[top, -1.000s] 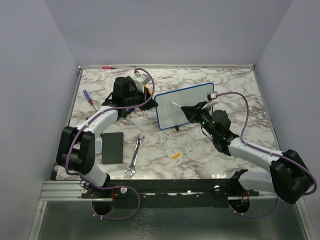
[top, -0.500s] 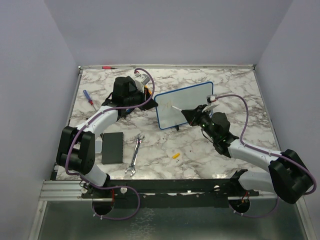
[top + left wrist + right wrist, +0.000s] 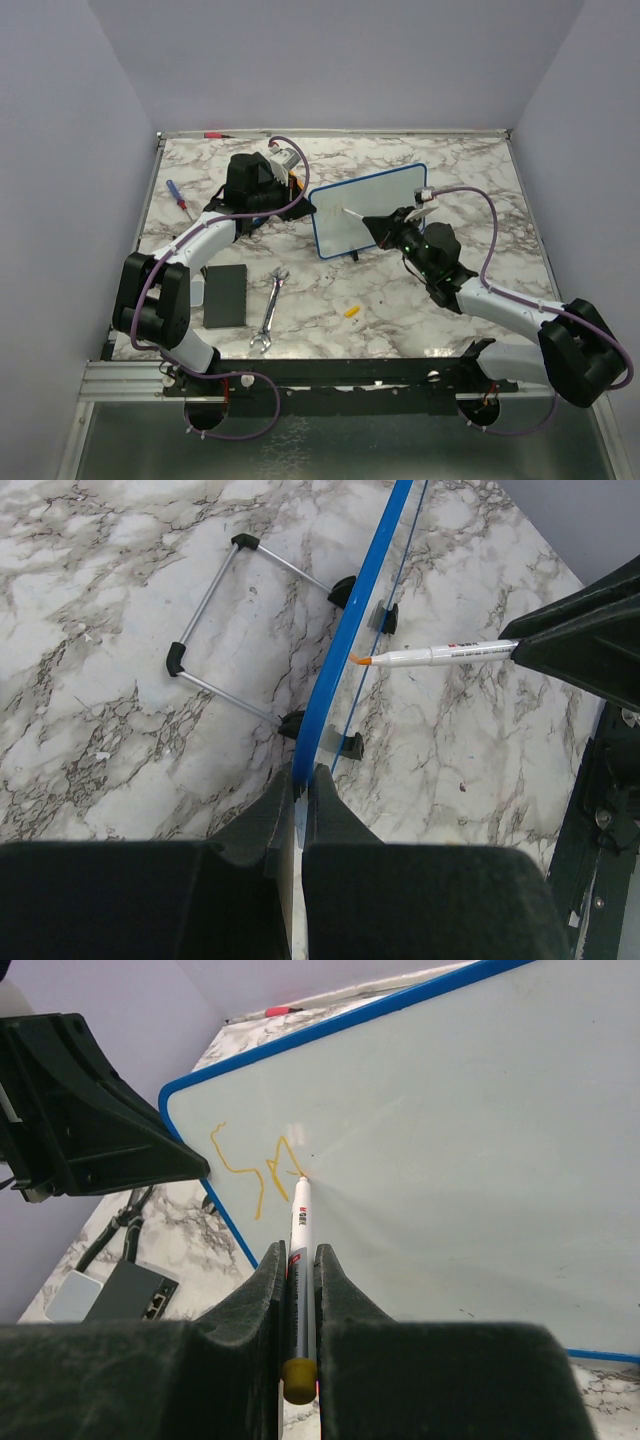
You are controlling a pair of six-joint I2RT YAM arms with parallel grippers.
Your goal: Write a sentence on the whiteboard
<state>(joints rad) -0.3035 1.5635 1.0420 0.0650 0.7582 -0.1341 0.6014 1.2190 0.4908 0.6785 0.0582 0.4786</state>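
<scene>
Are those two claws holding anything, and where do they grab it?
Left gripper clamps the whiteboard by its blue edge; right gripper holds the marker by its rear barrel.

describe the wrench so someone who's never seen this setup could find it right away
On the marble-patterned table, look in front of the propped-up blue-framed whiteboard, towards the table's near edge. The silver metal wrench lies flat there between a flat black rectangular pad on its left and a small yellow piece on its right. It is the only long, all-silver tool.
</scene>
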